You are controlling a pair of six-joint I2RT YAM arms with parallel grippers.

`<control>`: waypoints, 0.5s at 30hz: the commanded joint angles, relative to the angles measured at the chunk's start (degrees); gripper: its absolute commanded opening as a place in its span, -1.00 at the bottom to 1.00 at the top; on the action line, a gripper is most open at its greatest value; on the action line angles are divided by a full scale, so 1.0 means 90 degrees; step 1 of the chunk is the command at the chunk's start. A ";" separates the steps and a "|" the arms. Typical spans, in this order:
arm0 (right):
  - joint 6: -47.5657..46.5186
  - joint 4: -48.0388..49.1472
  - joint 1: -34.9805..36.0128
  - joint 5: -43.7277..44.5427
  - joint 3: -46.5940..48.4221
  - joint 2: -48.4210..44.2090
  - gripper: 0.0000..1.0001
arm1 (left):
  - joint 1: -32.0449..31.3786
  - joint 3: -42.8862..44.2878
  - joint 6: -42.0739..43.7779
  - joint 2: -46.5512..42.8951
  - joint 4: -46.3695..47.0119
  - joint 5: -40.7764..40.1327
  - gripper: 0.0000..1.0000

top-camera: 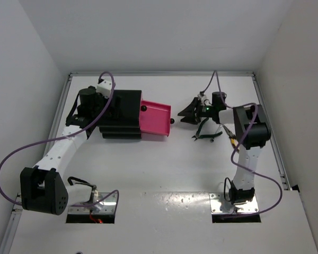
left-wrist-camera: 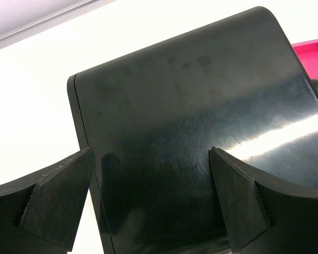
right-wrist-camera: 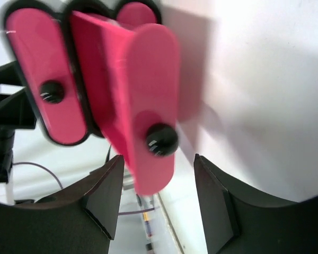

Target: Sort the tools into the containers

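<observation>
The black drawer chest stands at the back left, with one magenta-pink drawer pulled out to the right. My left gripper is open over the chest's top, one finger at its edge and one above it. My right gripper is open and empty, just right of the open drawer's knob. In the right wrist view that knob sits just ahead of the open fingers. Dark green-handled pliers lie under the right wrist. Yellow-handled pliers peek out beside the right arm. The wrench is not discernible.
A second pink drawer front with its knob is shut in the chest. A raised rim borders the table on the right and at the back. Purple cables loop from both arms.
</observation>
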 commanded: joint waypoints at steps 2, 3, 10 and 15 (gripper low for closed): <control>-0.1678 -0.1137 -0.0548 -0.0235 0.0202 -0.1324 0.11 | -0.0042 -0.0068 0.0076 0.0063 -0.0723 -0.0130 0.94; -0.2195 -0.2098 -0.0752 -0.0313 0.0435 -0.1480 0.11 | -0.0042 -0.0068 0.0076 0.0062 -0.0723 -0.0130 0.99; -0.7558 -0.7680 -0.1837 0.0258 0.2252 -0.1716 -0.04 | -0.0178 0.0224 0.0262 -0.0464 -0.0917 -0.0304 0.99; -0.8467 -0.8298 -0.2696 0.1810 0.1864 -0.2329 -0.15 | -0.0404 0.0731 0.0262 -0.0679 -0.1113 -0.0910 0.99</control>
